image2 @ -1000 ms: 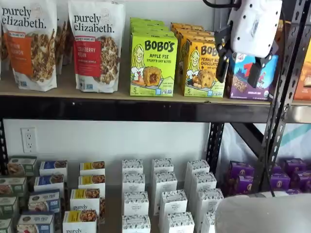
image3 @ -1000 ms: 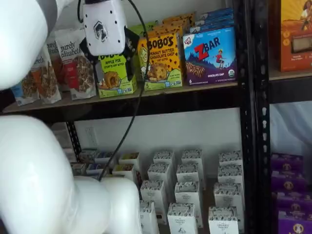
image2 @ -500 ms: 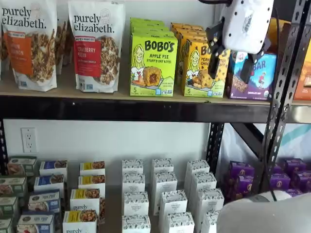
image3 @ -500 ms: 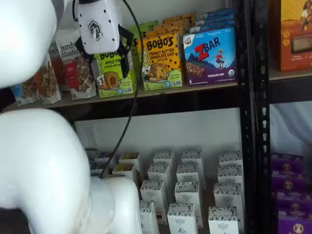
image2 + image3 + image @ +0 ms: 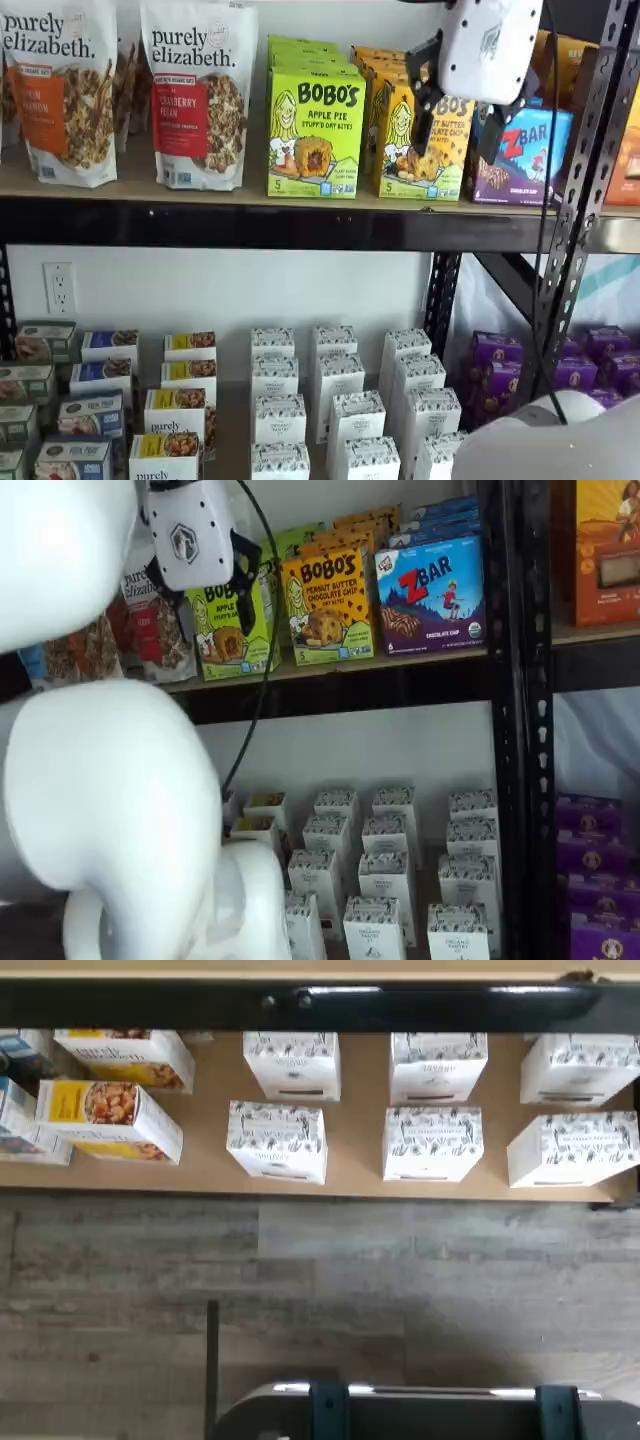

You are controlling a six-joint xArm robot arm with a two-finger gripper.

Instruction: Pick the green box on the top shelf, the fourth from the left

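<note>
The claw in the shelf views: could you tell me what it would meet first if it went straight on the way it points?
Probably the green box: the open claw hangs before it. Depth is unclear; elsewhere it overlaps the yellow-orange carton.

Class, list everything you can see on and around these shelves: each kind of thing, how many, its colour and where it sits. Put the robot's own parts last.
green box: one front carton, more behind; lime green; top shelf, middle.
top shelf: one; tan board, black front beam.
granola bags: two fronts showing; white with orange and red labels; top shelf, beside the green box.
yellow-orange cartons: a row; top shelf, on the green box's other side.
Zbar boxes: a row; blue; top shelf.
white patterned boxes: many; lower shelf.
purple boxes: several; lower shelf.
wall socket: one; white; back wall.
gripper: one; white body, black fingers apart, empty; before the yellow-orange cartons.
</note>
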